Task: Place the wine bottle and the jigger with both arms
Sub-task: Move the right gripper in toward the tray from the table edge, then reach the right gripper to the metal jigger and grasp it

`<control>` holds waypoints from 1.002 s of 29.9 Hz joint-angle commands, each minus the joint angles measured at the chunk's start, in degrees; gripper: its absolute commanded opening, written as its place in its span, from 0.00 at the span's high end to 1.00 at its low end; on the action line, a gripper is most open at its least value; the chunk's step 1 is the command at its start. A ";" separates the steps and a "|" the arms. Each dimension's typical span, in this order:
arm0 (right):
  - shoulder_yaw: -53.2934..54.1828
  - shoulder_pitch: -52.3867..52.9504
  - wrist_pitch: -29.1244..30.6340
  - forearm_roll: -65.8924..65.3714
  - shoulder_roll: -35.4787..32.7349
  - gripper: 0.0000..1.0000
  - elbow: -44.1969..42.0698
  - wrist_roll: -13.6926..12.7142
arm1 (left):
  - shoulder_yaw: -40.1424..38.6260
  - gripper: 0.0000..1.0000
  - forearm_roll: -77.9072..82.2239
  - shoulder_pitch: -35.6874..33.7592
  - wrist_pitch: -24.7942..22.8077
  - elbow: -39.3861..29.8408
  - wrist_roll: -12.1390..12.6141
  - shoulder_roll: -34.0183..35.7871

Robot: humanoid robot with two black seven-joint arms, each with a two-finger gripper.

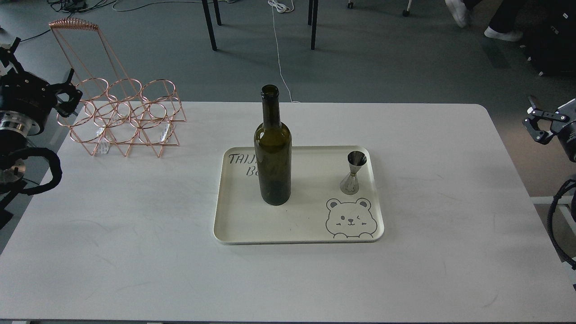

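The wine bottle (273, 153), dark olive-green and without a label, stands upright on the left half of a cream tray (297, 227). The jigger (353, 173), a small shiny steel double cone, stands upright on the tray's right side, above a bear drawing. My left gripper (67, 95) is at the far left edge, beside the copper rack, well away from the bottle; its fingers look spread and hold nothing. My right gripper (536, 120) hovers off the table's right edge, far from the jigger, and looks open and empty.
A copper wire bottle rack (123, 114) with a tall handle stands at the table's back left corner. The white table (135, 234) bears the tray at its middle. Chair legs and cables are on the floor beyond the far edge.
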 commanded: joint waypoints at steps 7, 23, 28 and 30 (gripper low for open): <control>-1.82 -5.46 -19.91 -28.13 -12.52 0.02 25.71 1.46 | -0.07 0.02 0.00 -0.27 -0.04 -0.09 0.03 -0.29; -5.59 -16.20 -50.34 -86.68 -6.73 0.02 35.32 1.46 | -0.07 0.02 0.00 -0.27 -0.30 -0.09 0.03 0.06; -8.14 -14.01 -50.40 -95.21 -0.42 0.03 27.95 1.46 | -0.07 0.02 0.00 -0.27 -0.30 -0.09 0.03 0.15; -9.81 -12.16 -50.40 -98.20 2.32 0.03 23.65 1.46 | -0.07 0.02 0.00 -0.27 -0.30 -0.09 0.03 0.15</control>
